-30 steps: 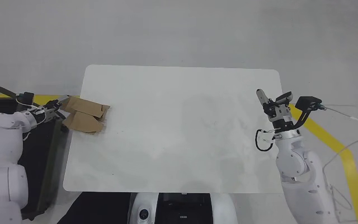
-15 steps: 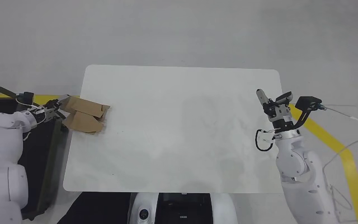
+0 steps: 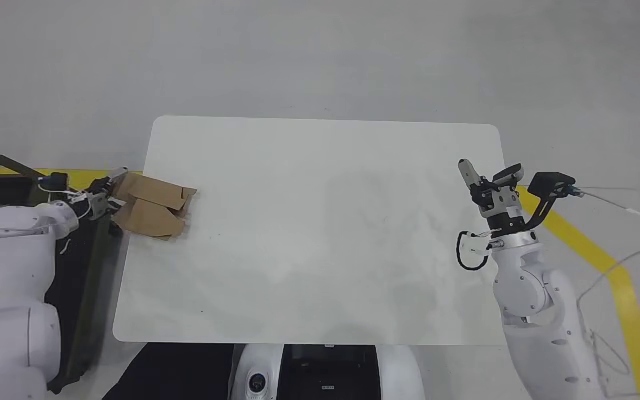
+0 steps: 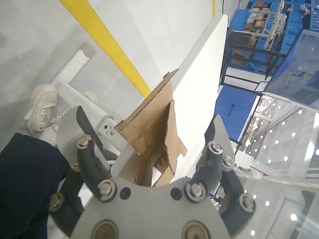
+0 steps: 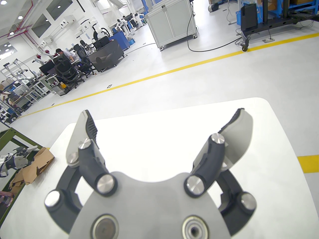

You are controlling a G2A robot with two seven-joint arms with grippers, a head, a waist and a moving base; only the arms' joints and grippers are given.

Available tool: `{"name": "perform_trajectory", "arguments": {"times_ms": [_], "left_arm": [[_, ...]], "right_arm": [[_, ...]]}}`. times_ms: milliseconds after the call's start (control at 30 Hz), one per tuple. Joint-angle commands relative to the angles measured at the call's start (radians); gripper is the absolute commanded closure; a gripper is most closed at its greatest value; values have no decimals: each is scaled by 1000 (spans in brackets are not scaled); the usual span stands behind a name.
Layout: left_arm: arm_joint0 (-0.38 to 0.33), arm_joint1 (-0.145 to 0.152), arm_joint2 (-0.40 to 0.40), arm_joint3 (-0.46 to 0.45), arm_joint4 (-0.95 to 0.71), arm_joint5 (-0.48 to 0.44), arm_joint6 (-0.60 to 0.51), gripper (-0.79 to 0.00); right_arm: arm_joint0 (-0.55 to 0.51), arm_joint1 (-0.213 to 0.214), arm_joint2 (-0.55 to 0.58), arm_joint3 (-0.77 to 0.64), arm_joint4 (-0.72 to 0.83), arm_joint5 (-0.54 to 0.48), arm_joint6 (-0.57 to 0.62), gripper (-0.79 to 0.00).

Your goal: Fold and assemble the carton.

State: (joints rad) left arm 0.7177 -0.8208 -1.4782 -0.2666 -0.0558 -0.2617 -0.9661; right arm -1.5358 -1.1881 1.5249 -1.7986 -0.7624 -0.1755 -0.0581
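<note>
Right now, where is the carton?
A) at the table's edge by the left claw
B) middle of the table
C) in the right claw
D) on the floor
A: the carton lies at the table's edge with the open left claw at its end; the right claw is open and holds nothing.

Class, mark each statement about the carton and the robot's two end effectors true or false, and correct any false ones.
1. The carton lies at one edge of the table, partly overhanging it. True.
2. The right end effector is shut on the carton. False: it is open and empty, at the opposite side of the table from the carton.
3. The left end effector is open, with the carton just ahead of it. True.
4. The carton stands assembled as a closed box. False: it lies unassembled, with its flaps loose.
</note>
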Motion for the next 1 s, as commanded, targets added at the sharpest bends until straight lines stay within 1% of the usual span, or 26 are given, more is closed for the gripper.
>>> {"name": "perform_trajectory", "arguments": {"times_ms": [0,133,267,333,367,400,433,500,533,567,600,767,967], "left_arm": [[1,-6,1,-1,-12,14,7,-785],[-3,-18,4,8,-30,55,38,-785],[-6,-23,9,15,-32,65,50,-785],[-9,-24,10,17,-32,68,56,-680],[-11,-25,9,19,-34,69,61,-570],[-12,-25,8,21,-36,69,63,-428],[-13,-25,8,22,-37,69,66,-351],[-15,-24,6,24,-40,68,68,-228],[-15,-24,5,25,-42,66,68,-111],[-15,-23,3,26,-44,65,68,-18],[-16,-23,2,26,-47,62,66,0],[-17,-17,-12,26,-71,45,46,0],[-19,2,-43,15,-112,9,8,0]], "right_arm": [[0,0,0,0,0,0,0,-785],[0,0,0,0,0,0,0,-785],[0,0,0,0,0,0,0,-785],[0,0,0,0,0,0,0,-785],[0,0,0,0,0,0,0,-785],[0,0,0,0,0,0,0,-785],[0,0,0,0,0,0,0,-785],[0,0,0,0,0,0,0,-785],[0,0,0,0,0,0,0,-785],[0,0,0,0,0,0,0,-785],[0,0,0,0,0,0,0,-785],[0,0,0,0,0,0,0,-785],[0,0,0,0,0,0,0,-785]]}}
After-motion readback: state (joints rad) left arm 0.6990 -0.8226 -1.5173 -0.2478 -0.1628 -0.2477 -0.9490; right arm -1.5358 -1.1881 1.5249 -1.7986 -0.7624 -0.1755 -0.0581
